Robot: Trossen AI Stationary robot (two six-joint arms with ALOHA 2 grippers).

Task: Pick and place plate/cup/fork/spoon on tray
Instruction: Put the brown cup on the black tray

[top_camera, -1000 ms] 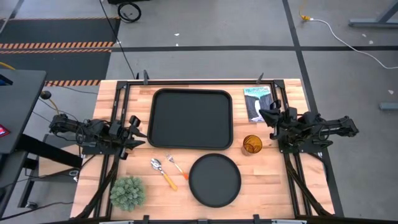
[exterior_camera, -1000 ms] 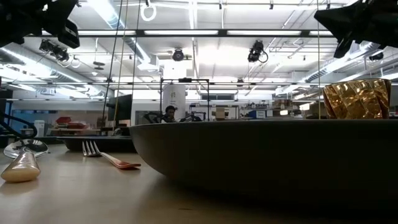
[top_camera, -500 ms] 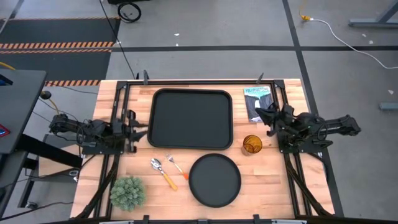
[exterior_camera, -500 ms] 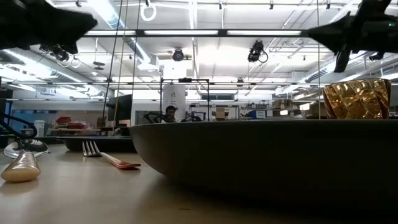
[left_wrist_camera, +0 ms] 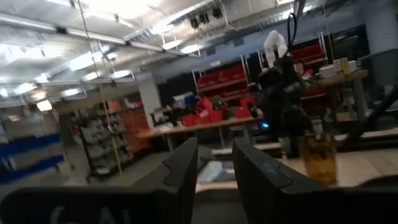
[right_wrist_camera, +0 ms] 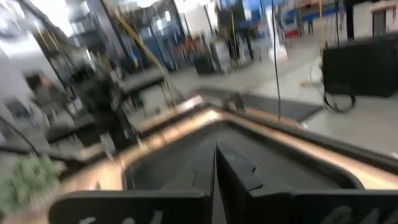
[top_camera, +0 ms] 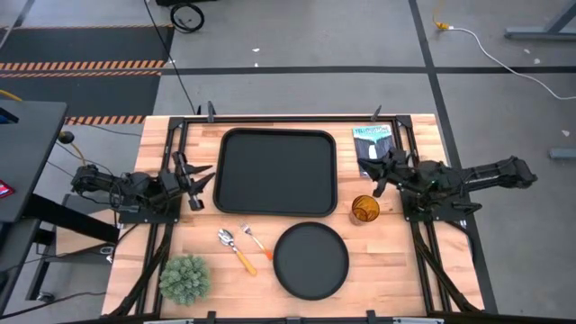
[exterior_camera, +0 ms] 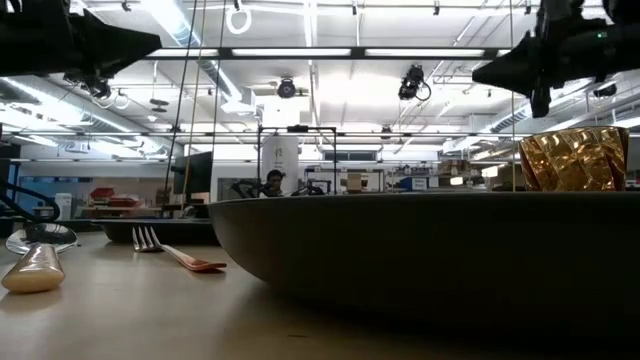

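Nothing is placed yet: the tray (top_camera: 277,172) lies bare at the far middle, with plate (top_camera: 310,261), cup (top_camera: 364,209), fork (top_camera: 255,241) and spoon (top_camera: 236,249) on the table nearer, while the left gripper (top_camera: 200,179) hovers spread and the right gripper (top_camera: 370,167) pressed together, both empty.

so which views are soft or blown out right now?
Right wrist view: motion-smeared throughout, the tray and room streaked. Left wrist view: mildly soft, the cup readable. Low view: ceiling lights glare, the plate fills the foreground as a dark silhouette, the spoon close and blurry. High view: sharp and evenly lit.
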